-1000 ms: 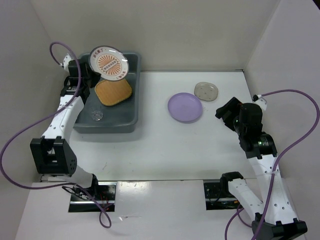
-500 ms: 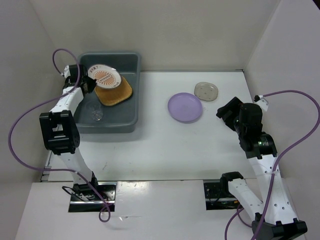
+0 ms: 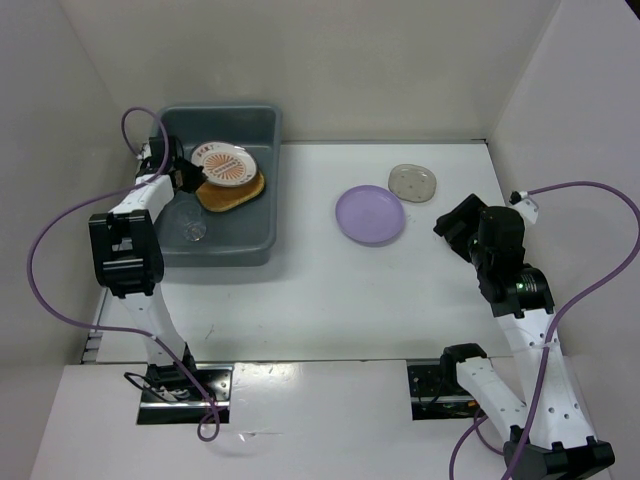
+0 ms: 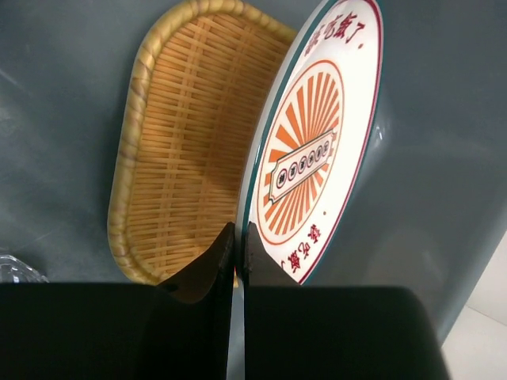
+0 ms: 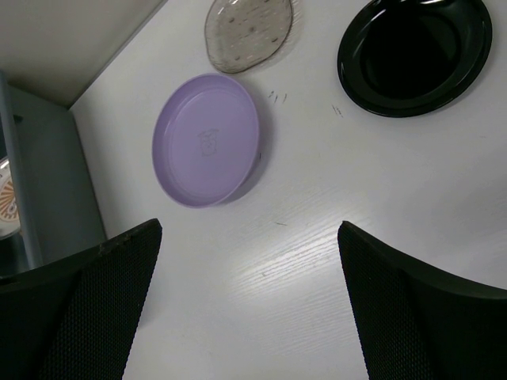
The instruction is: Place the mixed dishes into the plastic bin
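The plastic bin (image 3: 222, 250) stands at the back left. Inside it, my left gripper (image 3: 188, 176) is shut on the rim of the orange-and-white patterned plate (image 3: 223, 163), which leans on edge over the tan woven plate (image 3: 238, 192). The left wrist view shows the jaws (image 4: 238, 241) pinching the patterned plate (image 4: 317, 150) beside the woven plate (image 4: 186, 142). A glass cup (image 3: 194, 230) sits in the bin's near part. The lavender plate (image 3: 370, 214), the translucent dish (image 3: 412, 182) and the black dish (image 5: 412, 51) lie on the table. My right gripper (image 5: 247, 237) hangs open and empty above the table near the lavender plate (image 5: 207, 138).
White walls close in the table at the back and on both sides. The bin's grey wall (image 5: 47, 174) shows at the left of the right wrist view. Purple cables loop from both arms.
My left gripper has brought the patterned plate down from above the bin's back rim into the bin, over the woven plate. The right arm has stayed still.
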Controlling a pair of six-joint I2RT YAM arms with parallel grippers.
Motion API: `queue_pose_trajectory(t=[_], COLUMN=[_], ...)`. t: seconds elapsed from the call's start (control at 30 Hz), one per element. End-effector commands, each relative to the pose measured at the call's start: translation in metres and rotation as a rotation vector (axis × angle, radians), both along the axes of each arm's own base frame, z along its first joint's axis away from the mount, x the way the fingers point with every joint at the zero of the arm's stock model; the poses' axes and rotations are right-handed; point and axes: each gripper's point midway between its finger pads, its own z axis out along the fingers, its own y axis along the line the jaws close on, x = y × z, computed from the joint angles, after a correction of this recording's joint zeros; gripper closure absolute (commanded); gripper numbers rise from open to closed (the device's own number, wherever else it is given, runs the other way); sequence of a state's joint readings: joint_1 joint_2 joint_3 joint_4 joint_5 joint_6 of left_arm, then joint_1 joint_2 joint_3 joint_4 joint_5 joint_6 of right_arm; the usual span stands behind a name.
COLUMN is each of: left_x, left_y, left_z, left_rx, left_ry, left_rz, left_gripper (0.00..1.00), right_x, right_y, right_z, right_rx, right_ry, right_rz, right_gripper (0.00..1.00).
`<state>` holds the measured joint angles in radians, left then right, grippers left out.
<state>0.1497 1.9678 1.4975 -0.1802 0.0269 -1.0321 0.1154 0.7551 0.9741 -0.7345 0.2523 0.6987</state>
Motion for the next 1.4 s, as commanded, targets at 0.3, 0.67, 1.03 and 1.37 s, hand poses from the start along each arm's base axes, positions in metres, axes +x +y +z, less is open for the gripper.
queue_pose_trajectory(t=[0.3, 0.67, 1.03, 1.37], left_x=[0.012, 0.006, -0.006, 0.011], left_y=[-0.003, 0.0, 0.006, 0.005], left_z=[0.021, 0.008, -0.033, 0.065], left_rx=[-0.024, -0.003, 0.047, 0.085], left_ry=[-0.042, -0.001, 0.131, -0.1], left_rz=[-0.013, -0.01, -0.022, -0.044], left_gripper=[0.77, 0.73, 0.7, 0.39], right_x=[-0.002, -0.004, -0.004, -0.001], right_y=[-0.003, -0.005, -0.003, 0.001], right_z=[0.0, 0.004, 0.004, 0.004], right_rx=[-0.009, -0.011, -0.006, 0.003], right_ry=[0.003, -0.016, -0.015, -0.014], right_rz=[-0.019, -0.027, -0.019, -0.003], right_gripper=[0.03, 0.03, 0.03, 0.03])
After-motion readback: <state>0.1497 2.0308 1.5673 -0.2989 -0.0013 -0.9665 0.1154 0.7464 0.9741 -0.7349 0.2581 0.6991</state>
